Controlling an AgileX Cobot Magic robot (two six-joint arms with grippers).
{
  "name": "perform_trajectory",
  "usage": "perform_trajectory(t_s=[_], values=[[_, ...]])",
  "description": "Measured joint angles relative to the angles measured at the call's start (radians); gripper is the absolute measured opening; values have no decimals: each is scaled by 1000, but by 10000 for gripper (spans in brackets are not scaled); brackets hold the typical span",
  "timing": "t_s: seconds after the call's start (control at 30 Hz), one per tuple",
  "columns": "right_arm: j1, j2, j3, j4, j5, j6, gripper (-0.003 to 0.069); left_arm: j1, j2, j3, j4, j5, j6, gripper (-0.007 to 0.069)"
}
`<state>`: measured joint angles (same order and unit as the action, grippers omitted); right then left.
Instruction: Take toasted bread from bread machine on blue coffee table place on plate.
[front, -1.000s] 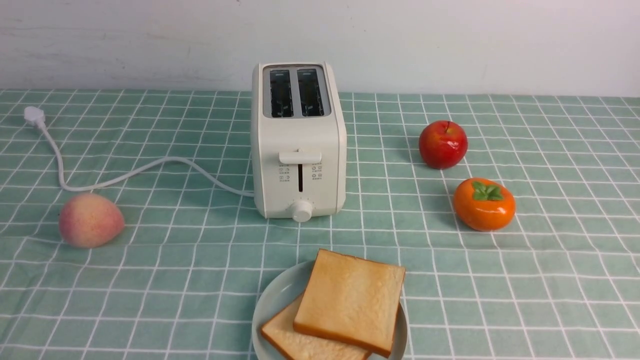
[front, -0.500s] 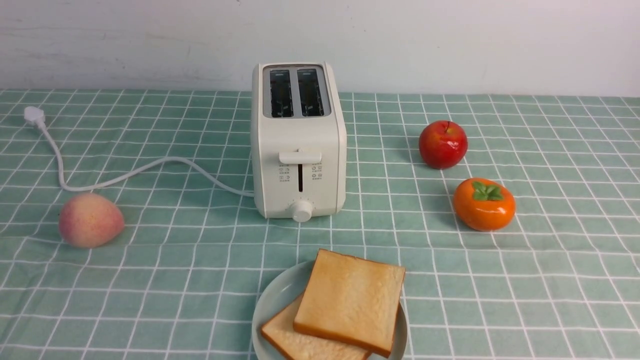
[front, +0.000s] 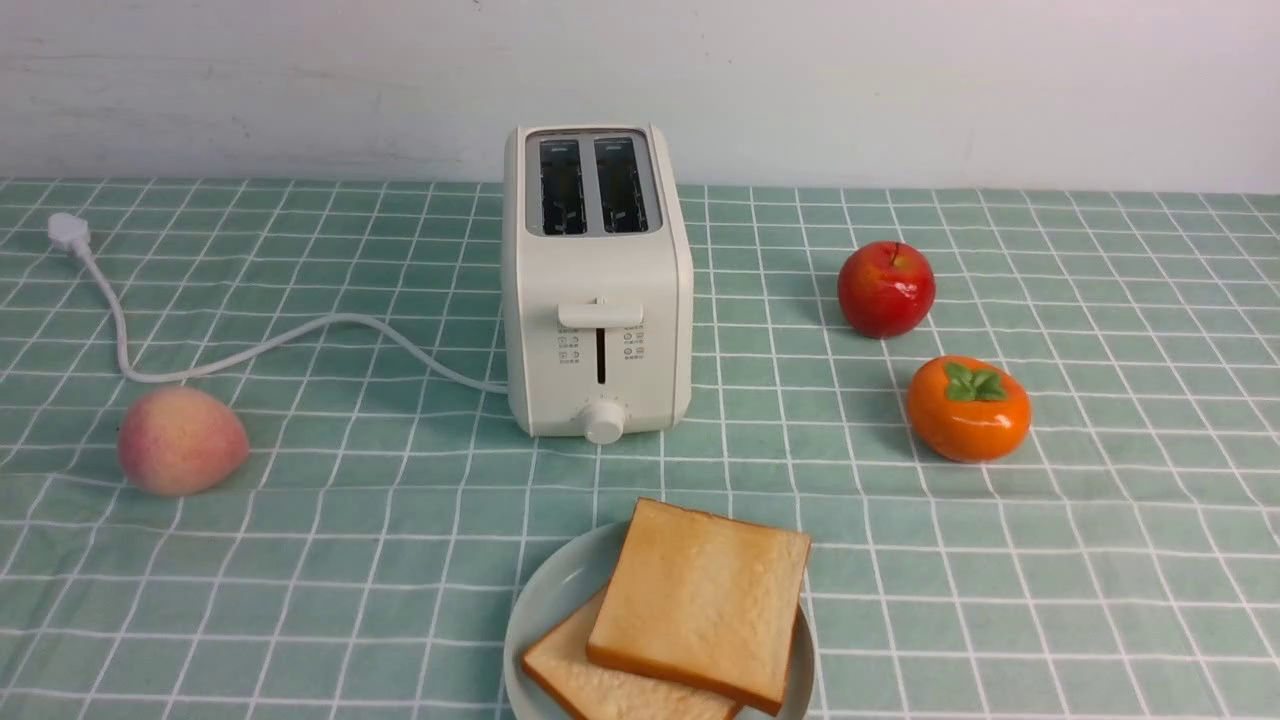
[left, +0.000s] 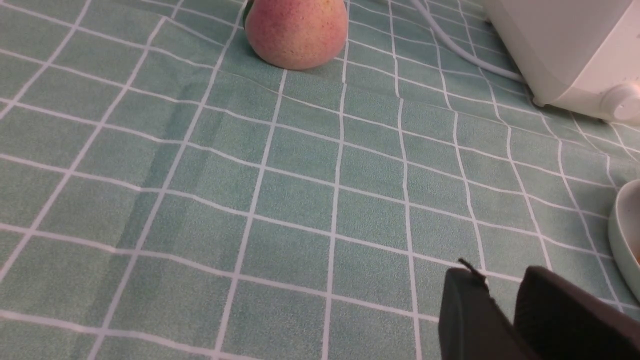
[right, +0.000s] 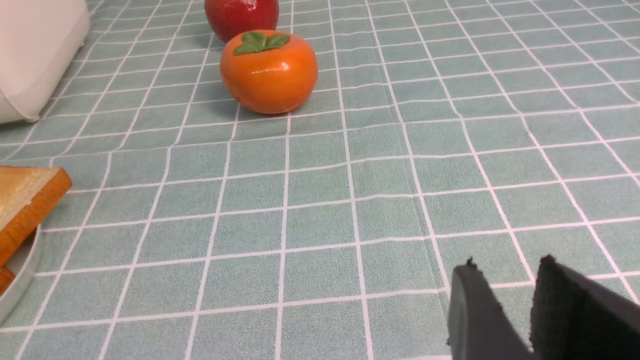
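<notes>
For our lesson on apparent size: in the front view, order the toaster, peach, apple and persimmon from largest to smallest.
1. Toaster, plainly largest.
2. Peach and persimmon: too alike to rank.
3. Apple, smallest-looking, though it sits farther back, so unsure.

You see a matt woven cloth (front: 300, 560) with a fine grainy texture and faint creases. The toaster (front: 597, 330) is smooth satin plastic, its slot surround (front: 592, 183) a duller grey metal look. The toast (front: 700, 600) has dry, slightly pitted faces and a smoother crust. The plate (front: 545, 610) looks smooth and glazed. The apple (front: 886, 289) and persimmon (front: 968, 408) are glossy; the peach (front: 181, 440) is matt, speckled. Your gripper fingers (right: 472, 315) are dull black, rough-edged.
</notes>
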<state>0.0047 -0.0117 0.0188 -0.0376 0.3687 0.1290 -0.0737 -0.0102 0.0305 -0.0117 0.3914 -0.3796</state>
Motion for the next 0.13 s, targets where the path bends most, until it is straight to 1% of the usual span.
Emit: perform_trajectory(t_s=[0.13], values=[[0,0,0,0,0,0,199,0,0,0,0,0,0,149]])
